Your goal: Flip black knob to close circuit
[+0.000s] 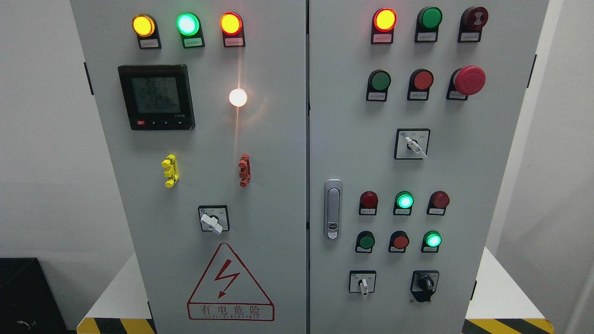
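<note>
A grey two-door electrical cabinet (278, 208) fills the head view. The black knob (424, 286) sits at the lower right of the right door, on a black square plate, its handle pointing down and slightly left. To its left is a white-handled selector switch (363, 284). Neither of my hands nor arms shows in the view.
The right door carries indicator lamps, push buttons, a red mushroom stop button (468, 80), a white selector (413, 144) and a door latch (332, 209). The left door has a meter (156, 96), lit lamps, a white selector (212, 221) and a warning triangle (229, 284).
</note>
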Robot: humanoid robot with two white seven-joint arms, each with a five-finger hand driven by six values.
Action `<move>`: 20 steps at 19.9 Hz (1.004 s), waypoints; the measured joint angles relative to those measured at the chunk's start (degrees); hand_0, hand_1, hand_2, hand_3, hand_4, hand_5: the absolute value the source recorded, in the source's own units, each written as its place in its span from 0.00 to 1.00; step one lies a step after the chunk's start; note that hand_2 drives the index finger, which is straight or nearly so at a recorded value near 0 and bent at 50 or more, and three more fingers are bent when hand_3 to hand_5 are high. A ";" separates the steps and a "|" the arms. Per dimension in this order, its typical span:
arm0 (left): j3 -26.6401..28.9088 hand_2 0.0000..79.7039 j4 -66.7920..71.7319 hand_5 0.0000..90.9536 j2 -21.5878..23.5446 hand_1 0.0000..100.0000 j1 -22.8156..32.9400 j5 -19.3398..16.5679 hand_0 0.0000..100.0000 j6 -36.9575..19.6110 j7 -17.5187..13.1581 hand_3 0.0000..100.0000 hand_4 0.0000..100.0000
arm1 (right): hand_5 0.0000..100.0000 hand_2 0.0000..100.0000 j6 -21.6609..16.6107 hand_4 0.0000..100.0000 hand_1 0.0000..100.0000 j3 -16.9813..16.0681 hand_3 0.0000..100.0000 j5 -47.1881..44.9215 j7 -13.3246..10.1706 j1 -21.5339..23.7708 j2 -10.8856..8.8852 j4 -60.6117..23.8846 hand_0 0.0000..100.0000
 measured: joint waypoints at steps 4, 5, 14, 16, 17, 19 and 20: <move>0.00 0.00 0.00 0.00 0.00 0.56 0.00 0.00 0.12 0.00 0.00 0.00 0.00 | 0.00 0.00 0.99 0.00 0.13 -0.04 0.00 0.07 -0.12 -0.80 0.02 0.72 0.00; 0.00 0.00 0.00 0.00 0.00 0.56 0.00 0.00 0.12 0.00 0.00 0.00 0.00 | 0.00 0.00 1.07 0.00 0.13 -0.04 0.00 0.10 -0.14 -0.98 0.02 0.89 0.00; 0.00 0.00 0.00 0.00 0.00 0.56 0.00 0.00 0.12 0.00 0.00 0.00 0.00 | 0.00 0.03 -1.18 0.08 0.14 0.07 0.12 0.84 -0.93 -1.66 -0.15 1.93 0.00; 0.00 0.00 0.00 0.00 0.00 0.56 0.00 0.00 0.12 0.00 0.00 0.00 0.00 | 0.11 0.10 -2.37 0.19 0.14 0.14 0.21 2.19 -1.83 -1.69 -0.34 1.73 0.00; 0.00 0.00 0.00 0.00 0.00 0.56 0.00 0.00 0.12 0.00 0.00 0.00 0.00 | 0.17 0.14 -2.63 0.25 0.14 0.17 0.27 2.85 -2.58 -1.68 -0.42 1.48 0.00; 0.00 0.00 0.00 0.00 0.00 0.56 0.00 0.00 0.12 0.00 0.00 0.00 0.00 | 0.28 0.25 -3.10 0.38 0.14 0.18 0.38 4.41 -3.55 -1.49 -0.58 0.21 0.00; 0.00 0.00 0.00 0.00 0.00 0.56 0.00 0.00 0.12 0.00 0.00 0.00 0.00 | 0.35 0.31 -3.21 0.43 0.13 0.19 0.46 5.17 -4.00 -1.26 -0.63 -0.65 0.00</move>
